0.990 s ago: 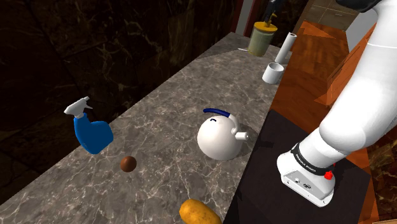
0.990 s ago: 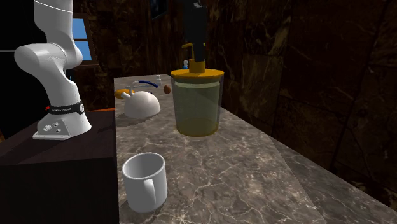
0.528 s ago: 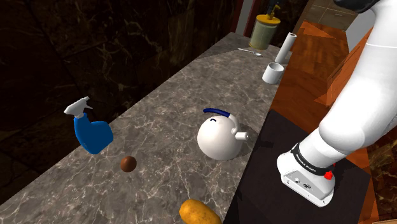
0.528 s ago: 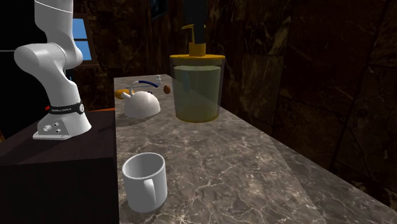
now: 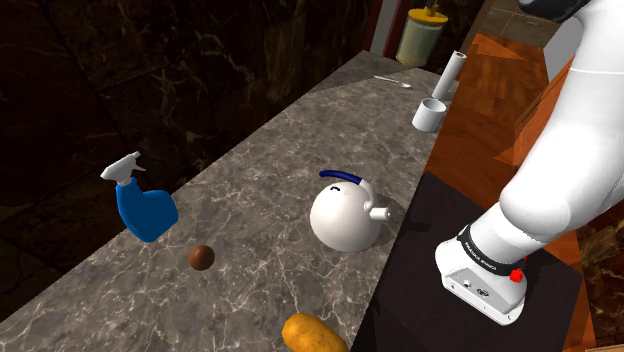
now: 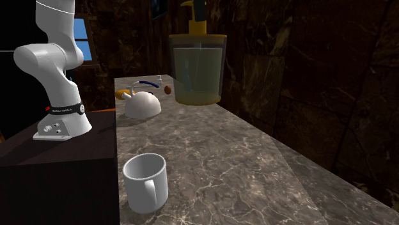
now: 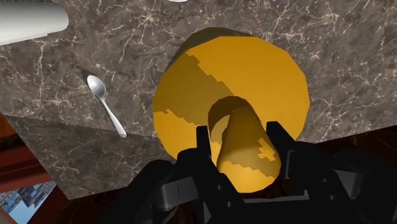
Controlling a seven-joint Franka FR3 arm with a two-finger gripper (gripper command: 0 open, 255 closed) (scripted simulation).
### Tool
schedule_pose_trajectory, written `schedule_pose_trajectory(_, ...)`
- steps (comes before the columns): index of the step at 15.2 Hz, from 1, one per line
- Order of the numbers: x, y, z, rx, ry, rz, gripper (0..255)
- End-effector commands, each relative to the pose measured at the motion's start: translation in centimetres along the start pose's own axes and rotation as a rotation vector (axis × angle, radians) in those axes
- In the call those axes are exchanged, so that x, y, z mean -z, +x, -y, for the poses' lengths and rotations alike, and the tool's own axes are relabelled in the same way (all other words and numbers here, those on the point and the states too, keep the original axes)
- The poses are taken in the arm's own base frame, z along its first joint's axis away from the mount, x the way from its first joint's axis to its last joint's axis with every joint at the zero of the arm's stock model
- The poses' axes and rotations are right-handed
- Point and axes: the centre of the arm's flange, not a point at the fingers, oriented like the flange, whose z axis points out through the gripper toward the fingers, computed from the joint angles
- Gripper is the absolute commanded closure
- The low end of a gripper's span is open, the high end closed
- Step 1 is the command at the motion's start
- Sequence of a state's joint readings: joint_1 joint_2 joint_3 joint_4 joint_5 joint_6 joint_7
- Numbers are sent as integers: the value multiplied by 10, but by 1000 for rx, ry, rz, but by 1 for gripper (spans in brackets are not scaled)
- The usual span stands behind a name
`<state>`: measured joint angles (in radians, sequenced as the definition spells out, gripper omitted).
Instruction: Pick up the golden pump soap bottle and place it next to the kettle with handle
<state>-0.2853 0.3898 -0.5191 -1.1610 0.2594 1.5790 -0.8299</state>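
Clearly the all-black two-finger gripper is closed on the pump soap bottle, a squat, translucent yellowish jar with a flat golden lid and a golden pump. In the wrist view the two fingers press against either side of the pump's neck, just above the round lid. In the second exterior view the bottle sits at the upper middle of the frame, and its base looks to hang clear of the grey marble countertop. In the shoulder view it shows small at the upper right, beyond the counter's far end.

The round white kettle with a blue handle stands at the centre of the shoulder view, well apart from the bottle. Between them, near the counter's right edge, are a white mug and a tilted white cylinder, with a metal spoon lying just beside. At the left of that frame stands a blue spray bottle, a small brown ball below it and an orange-yellow lump at the bottom edge.
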Motion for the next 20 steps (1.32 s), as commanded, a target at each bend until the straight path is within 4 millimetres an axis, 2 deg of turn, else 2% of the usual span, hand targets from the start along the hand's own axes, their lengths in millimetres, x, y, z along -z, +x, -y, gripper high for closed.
schedule_pose_trajectory(1,10,1,0,0,0,0,255)
schedule_pose_trajectory(7,38,4,0,0,0,0,255)
schedule_pose_trajectory(20,51,-105,132,0,0,0,255)
